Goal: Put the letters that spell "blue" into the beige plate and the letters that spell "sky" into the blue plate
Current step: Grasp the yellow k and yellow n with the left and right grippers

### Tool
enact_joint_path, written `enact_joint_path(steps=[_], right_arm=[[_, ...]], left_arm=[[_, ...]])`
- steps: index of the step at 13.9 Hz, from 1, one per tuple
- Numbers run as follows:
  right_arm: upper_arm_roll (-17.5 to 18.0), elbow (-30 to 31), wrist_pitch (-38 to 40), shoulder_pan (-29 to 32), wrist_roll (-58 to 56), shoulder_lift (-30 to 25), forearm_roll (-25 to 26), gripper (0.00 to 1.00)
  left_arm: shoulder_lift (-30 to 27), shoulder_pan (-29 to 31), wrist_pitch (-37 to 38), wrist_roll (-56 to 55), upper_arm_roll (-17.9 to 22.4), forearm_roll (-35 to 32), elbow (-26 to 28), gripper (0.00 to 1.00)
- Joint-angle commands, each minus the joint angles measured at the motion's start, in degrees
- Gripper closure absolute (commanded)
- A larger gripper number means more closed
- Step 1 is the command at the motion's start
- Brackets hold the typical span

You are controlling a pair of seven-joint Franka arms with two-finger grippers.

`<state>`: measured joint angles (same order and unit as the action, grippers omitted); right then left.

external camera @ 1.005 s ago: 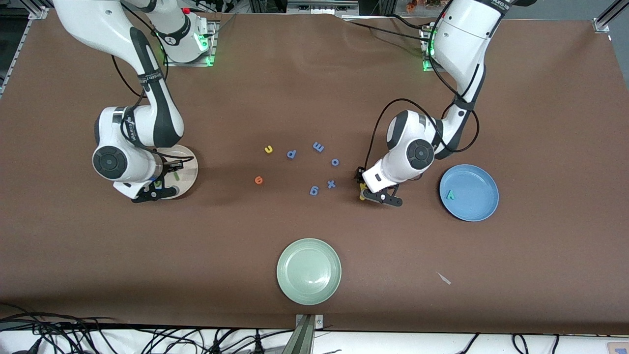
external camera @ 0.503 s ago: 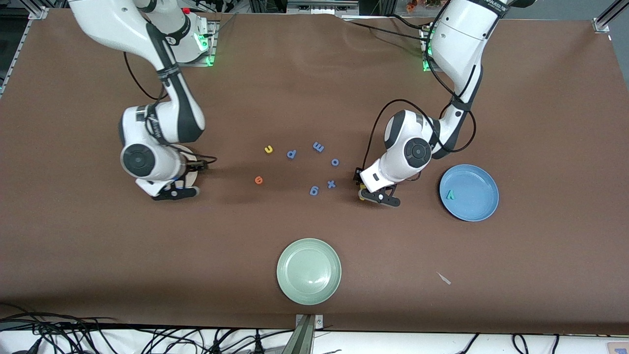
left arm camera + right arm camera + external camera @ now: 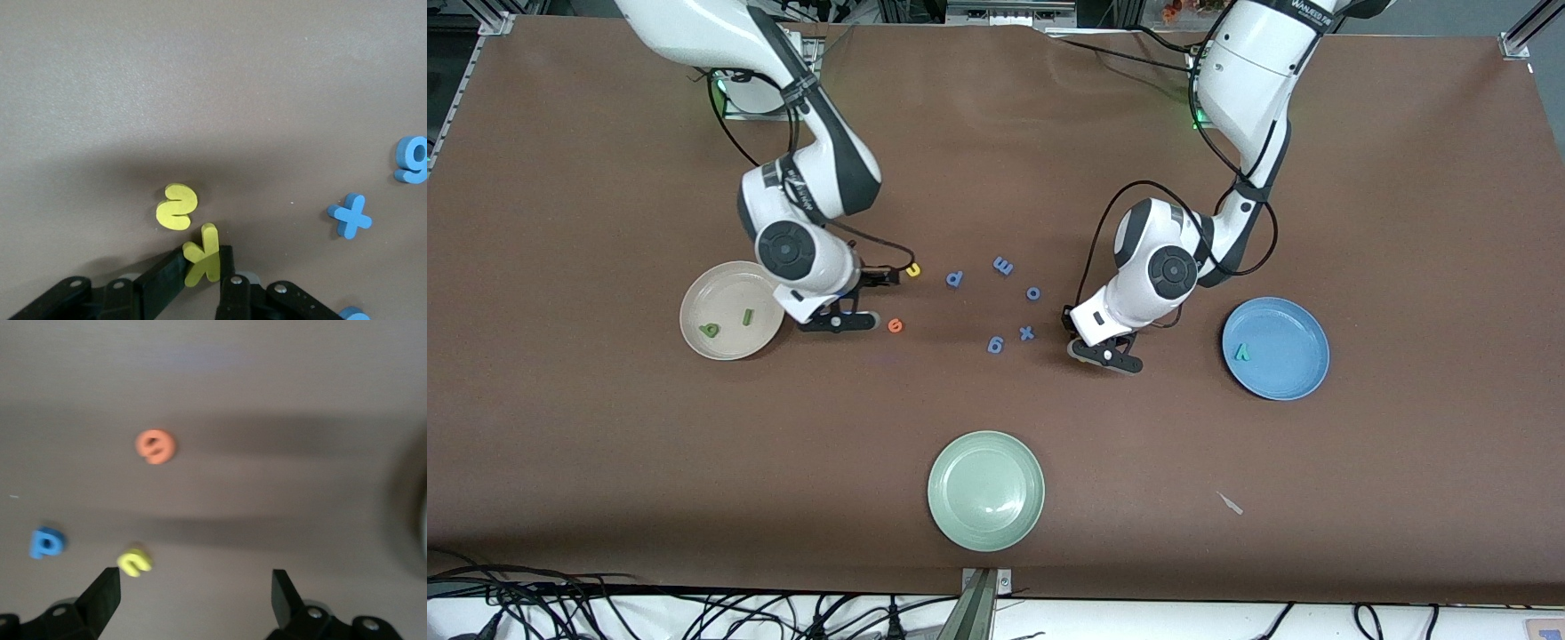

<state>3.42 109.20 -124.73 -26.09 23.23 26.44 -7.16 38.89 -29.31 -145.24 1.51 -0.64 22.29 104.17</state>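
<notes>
Step in hand: left gripper (image 3: 200, 270) clamped on small yellow foam "k" (image 3: 202, 250) at the table, yellow "s" (image 3: 177, 206) just beside. Next: carry to round blue plastic plate (image 3: 1294, 373). Right gripper (image 3: 193, 590), jaws apart, hung over table near yellow "u" (image 3: 135, 561) and orange "e" (image 3: 155, 446).

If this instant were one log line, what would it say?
left hand: shut on yellow k | right hand: open above table | beige plate: b, l
</notes>
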Motion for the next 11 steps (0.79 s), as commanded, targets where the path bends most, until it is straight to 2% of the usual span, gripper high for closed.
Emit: enact_joint_path(steps=[1, 3, 5, 6, 8, 11], right_arm=[[3.9, 4.6, -6.0, 0.2, 3.9, -2.3, 0.2, 0.0], [4.5, 7.9, -11.7, -2.7, 4.0, -2.7, 1.3, 0.0], [4.5, 12.8, -20.2, -3.7, 3.8, -2.5, 4.8, 0.0], [4.5, 13.8, -22.1, -4.3, 3.8, -2.3, 5.5, 0.0], [4.5, 14.1, -22.2, -5.7, 3.5, -2.2, 6.1, 0.0], [4.5, 14.8, -22.3, -5.8, 3.4, -2.0, 10.9, 0.0]], left_arm=[[0.8, -0.2, -0.6, 1.1, 0.6, 0.6, -1.1, 0.94], [-1.4, 0.9, 0.9, 0.9, 0.6, 0.6, -0.5, 0.93], [-4.0, 3.3, 5.5, 2.3, 0.6, 0.6, -0.5, 0.92], [-5.3, 4.9, 7.7, 4.4, 0.6, 0.6, -0.5, 0.92], [-7.1, 8.9, 12.1, 11.5, 0.7, 0.6, -0.1, 0.92], [-8.2, 15.9, 15.8, 25.3, 1.1, 0.4, 1.0, 0.89]])
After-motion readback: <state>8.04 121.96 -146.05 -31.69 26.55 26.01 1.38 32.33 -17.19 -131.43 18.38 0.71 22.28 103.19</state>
